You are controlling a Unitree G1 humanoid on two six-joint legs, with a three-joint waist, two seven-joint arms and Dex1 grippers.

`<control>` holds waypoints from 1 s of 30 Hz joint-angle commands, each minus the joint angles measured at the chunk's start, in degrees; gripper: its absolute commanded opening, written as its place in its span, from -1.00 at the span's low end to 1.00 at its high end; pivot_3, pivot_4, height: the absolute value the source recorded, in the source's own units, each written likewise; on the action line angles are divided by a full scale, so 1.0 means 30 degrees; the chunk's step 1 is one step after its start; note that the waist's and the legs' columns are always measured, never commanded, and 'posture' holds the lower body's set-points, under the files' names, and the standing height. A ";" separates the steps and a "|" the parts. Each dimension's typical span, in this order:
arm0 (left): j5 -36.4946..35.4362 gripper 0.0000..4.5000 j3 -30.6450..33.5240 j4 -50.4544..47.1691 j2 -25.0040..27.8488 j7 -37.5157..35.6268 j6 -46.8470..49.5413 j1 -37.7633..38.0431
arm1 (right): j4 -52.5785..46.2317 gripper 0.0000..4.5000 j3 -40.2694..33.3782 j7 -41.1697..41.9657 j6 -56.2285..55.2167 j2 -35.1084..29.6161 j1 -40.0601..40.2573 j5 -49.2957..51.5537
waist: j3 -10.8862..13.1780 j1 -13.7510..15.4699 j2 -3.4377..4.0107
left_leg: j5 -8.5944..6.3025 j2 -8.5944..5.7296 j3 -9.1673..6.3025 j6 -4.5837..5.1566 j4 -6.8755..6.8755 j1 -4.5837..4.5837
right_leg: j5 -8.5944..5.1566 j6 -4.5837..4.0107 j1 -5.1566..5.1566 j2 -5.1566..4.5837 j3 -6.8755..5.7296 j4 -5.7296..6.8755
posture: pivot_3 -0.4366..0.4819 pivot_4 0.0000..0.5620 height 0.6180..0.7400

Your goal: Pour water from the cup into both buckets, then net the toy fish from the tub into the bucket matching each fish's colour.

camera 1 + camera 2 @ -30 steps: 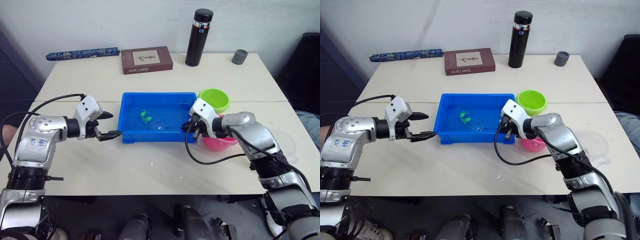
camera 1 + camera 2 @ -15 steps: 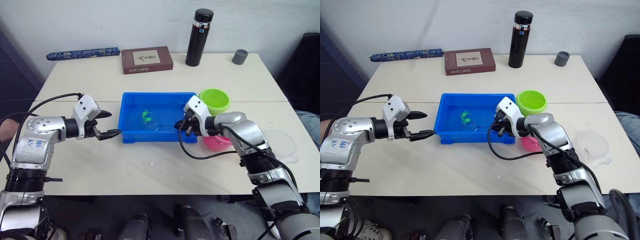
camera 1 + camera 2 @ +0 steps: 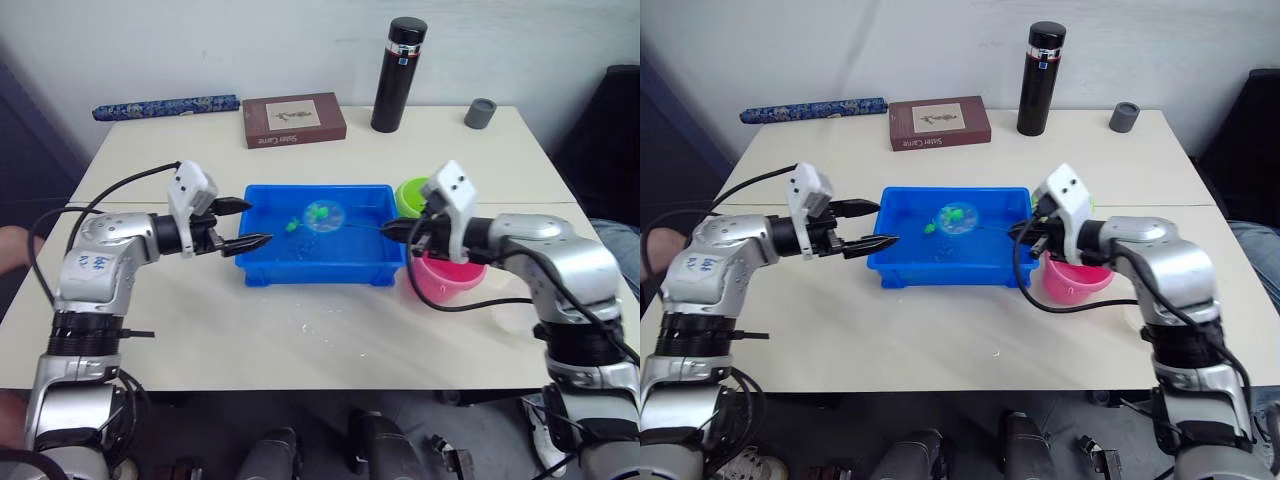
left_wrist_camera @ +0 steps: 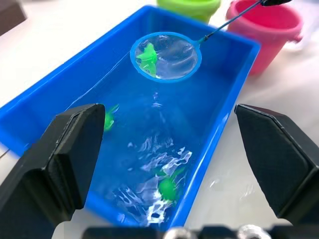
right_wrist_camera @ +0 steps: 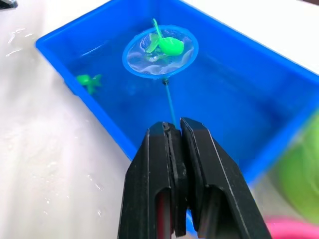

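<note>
Left of centre, the left gripper (image 3: 243, 223) hovers at the tub's (image 3: 262, 268) left rim, fingers spread wide, holding nothing. Mid-frame, the net (image 3: 322, 213) hangs above the water with a green fish (image 5: 169, 46) in its hoop. To the right, the right gripper (image 3: 392, 232) pinches the net's handle, beside the green bucket (image 3: 418, 190) and pink bucket (image 3: 452, 282).

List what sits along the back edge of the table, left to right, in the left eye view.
Blue patterned roll → brown book → tall black flask → small grey cup.
</note>
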 commanded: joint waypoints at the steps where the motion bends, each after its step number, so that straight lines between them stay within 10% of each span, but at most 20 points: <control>1: -0.0565 0.99 -0.0201 0.0171 -0.0587 -0.0622 -0.0331 -0.0870 | -0.1634 -1.00 -0.2413 -0.0703 0.1161 -0.1213 0.0242 0.0863 | 0.0000 0.0026 0.0000 | 0.0000 -0.0006 0.0001 0.0000 0.0000 0.0001 | 0.0000 0.0000 0.0001 -0.0009 0.0005 0.0002 | -0.05 -0.47 1.00; 8: -0.0181 0.99 -0.1145 0.1691 -0.2081 -0.1281 -0.1229 -0.2442 | -0.1615 -1.00 -0.4981 -0.1826 0.0275 -0.3656 0.1996 0.0344 | 0.0000 0.0187 0.0000 | 0.0000 -0.0001 0.0006 0.0000 -0.0002 0.0006 | 0.0000 0.0000 0.0003 -0.0003 0.0010 0.0004 | -0.05 -0.47 1.00; 21: 0.0276 0.99 -0.1490 0.3144 -0.2712 -0.1751 -0.2359 -0.3236 | 0.4332 -1.00 0.4005 -0.6196 -2.3904 -1.1755 0.4675 -1.6417 | 0.0003 0.0137 0.0012 | 0.0004 -0.0015 0.0064 -0.0006 -0.0008 0.0026 | 0.0000 0.0001 -0.0024 0.0008 0.0048 -0.0012 | -0.05 -0.47 1.00; 30: 0.0441 0.99 -0.1370 0.3410 -0.2474 -0.1659 -0.2687 -0.3120 | 0.6334 -1.00 0.3438 -0.6761 -2.6775 -1.1045 0.3120 -1.6894 | 0.0003 -0.0022 0.0011 | 0.0009 0.0000 0.0057 -0.0014 -0.0003 0.0028 | 0.0000 0.0000 -0.0015 0.0017 0.0046 -0.0037 | -0.05 -0.47 1.00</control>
